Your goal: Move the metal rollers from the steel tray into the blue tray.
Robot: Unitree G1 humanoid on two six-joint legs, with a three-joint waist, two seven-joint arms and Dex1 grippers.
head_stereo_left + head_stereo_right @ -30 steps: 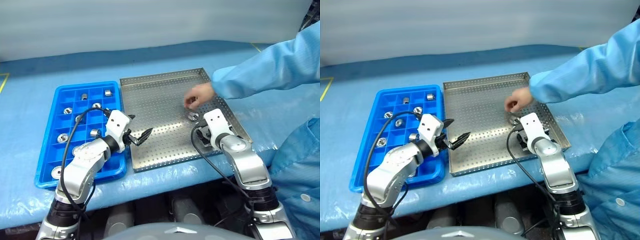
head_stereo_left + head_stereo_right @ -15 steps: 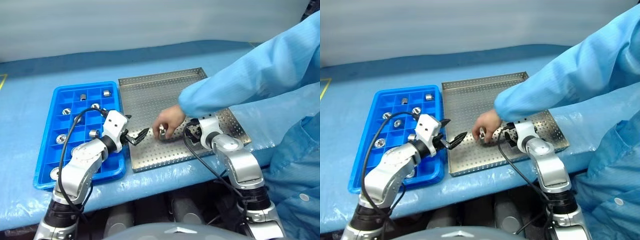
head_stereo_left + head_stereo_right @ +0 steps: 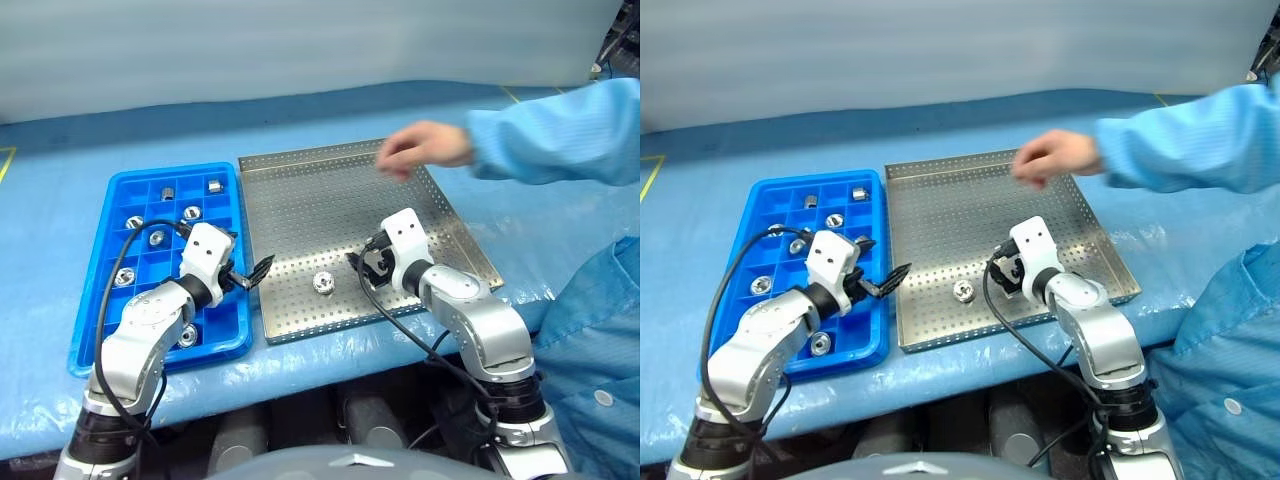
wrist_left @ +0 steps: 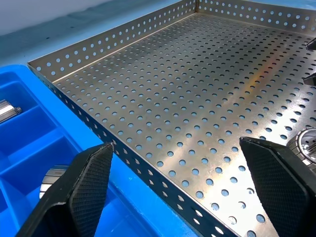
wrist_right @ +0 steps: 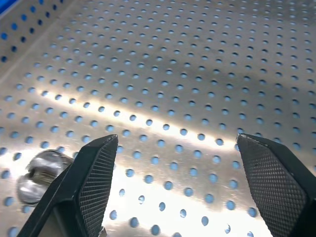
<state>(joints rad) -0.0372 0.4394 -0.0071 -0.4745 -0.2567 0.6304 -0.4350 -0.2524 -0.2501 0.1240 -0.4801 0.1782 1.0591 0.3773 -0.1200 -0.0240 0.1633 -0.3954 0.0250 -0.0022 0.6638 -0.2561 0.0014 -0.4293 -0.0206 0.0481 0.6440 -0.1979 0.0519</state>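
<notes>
I have both arms bent in front of me, my left gripper (image 3: 250, 270) and my right gripper (image 3: 362, 262) pointing inward at each other, each with its fingers spread wide and empty.

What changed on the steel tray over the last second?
The person's hand carried a roller from the tray's right side to its front middle, let go and withdrew toward the far rim. The right gripper swung left toward that roller; both grippers stayed open. The blue tray and its rollers kept their places.
</notes>
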